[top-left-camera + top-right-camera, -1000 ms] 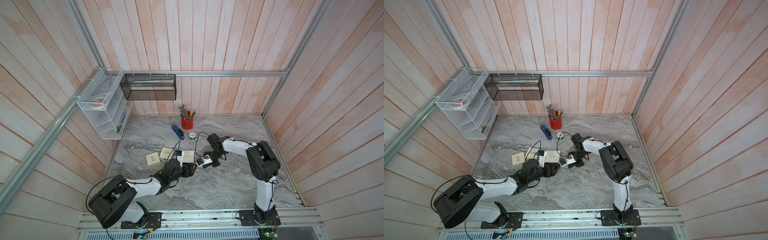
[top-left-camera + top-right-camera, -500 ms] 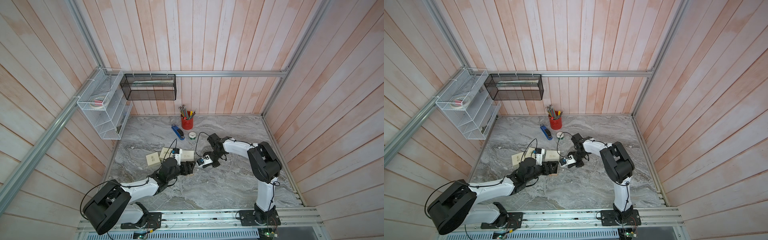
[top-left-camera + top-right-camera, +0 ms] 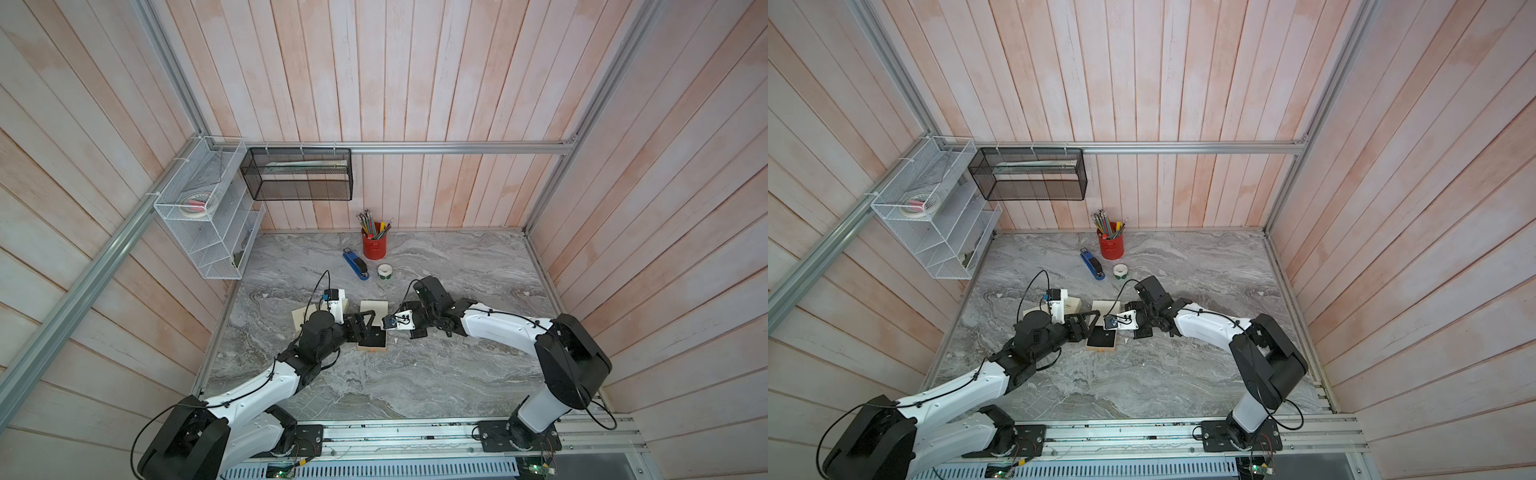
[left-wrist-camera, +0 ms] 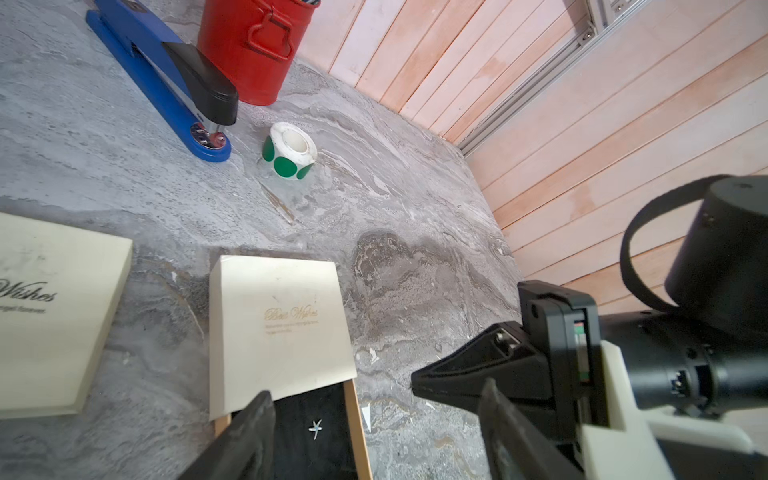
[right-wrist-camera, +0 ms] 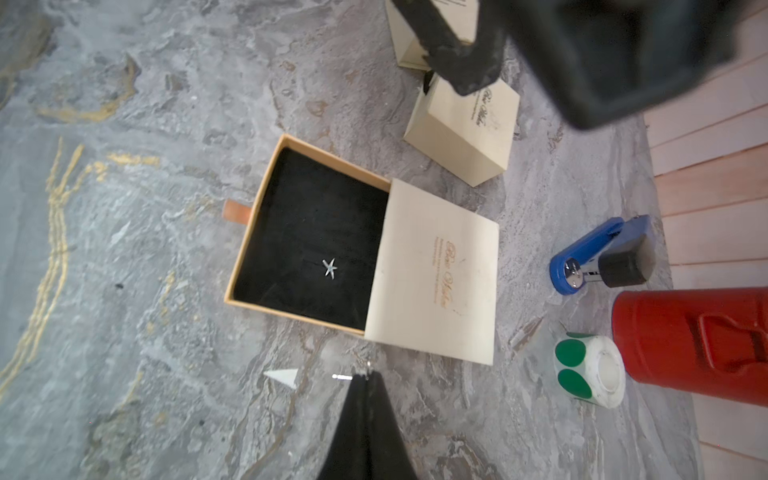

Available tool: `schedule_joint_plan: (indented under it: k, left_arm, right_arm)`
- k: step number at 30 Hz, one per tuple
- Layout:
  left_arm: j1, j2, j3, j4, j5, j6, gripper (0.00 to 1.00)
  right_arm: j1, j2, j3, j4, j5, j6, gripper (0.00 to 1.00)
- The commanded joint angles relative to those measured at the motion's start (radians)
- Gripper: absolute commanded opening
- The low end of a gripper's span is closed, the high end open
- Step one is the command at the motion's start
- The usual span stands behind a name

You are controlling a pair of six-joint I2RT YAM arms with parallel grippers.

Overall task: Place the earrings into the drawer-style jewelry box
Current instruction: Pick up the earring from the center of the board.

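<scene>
The drawer-style jewelry box (image 5: 432, 270) is a cream sleeve with its black-lined drawer (image 5: 291, 208) pulled out; it shows in both top views (image 3: 374, 308) (image 3: 1105, 306). One silver star earring (image 5: 329, 268) (image 4: 315, 428) lies on the lining. My right gripper (image 5: 365, 378) is shut just beside the box's long edge, low over the table, with a small silver earring (image 5: 343, 377) sticking out at its tip. My left gripper (image 4: 376, 390) is open; one finger hangs over the drawer, and the other stands in front of the right gripper's tip (image 4: 413, 384).
Two more cream boxes (image 5: 465, 129) (image 4: 54, 307) lie left of the open one. Behind it are a blue stapler (image 3: 356, 266), a red pen cup (image 3: 374, 245) and a roll of green dot stickers (image 3: 385, 271). A white scrap (image 5: 284, 376) lies beside the right gripper's tip.
My left arm has drawn back a little to the left, its gripper still open at the drawer. The right gripper stays shut but has risen and turned.
</scene>
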Motion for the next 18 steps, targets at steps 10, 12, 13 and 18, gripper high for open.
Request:
schedule_joint_plan:
  k: [10,12,13,18]
  left_arm:
    - [0.051,-0.046,-0.042,-0.048,0.082,-0.01,0.78]
    - [0.065,-0.052,-0.058,-0.039,0.106,-0.02,0.78]
    - [0.073,-0.056,-0.065,-0.036,0.114,-0.025,0.78]
    - [0.129,-0.099,-0.119,-0.019,0.164,-0.057,0.78]
  right_arm:
    - [0.103,-0.002,-0.096,0.4,0.13,0.287,0.0]
    - [0.133,0.013,-0.109,0.449,0.177,0.263,0.0]
    - [0.145,0.019,-0.119,0.477,0.197,0.251,0.0]
    - [0.185,0.035,-0.191,0.639,0.245,0.215,0.0]
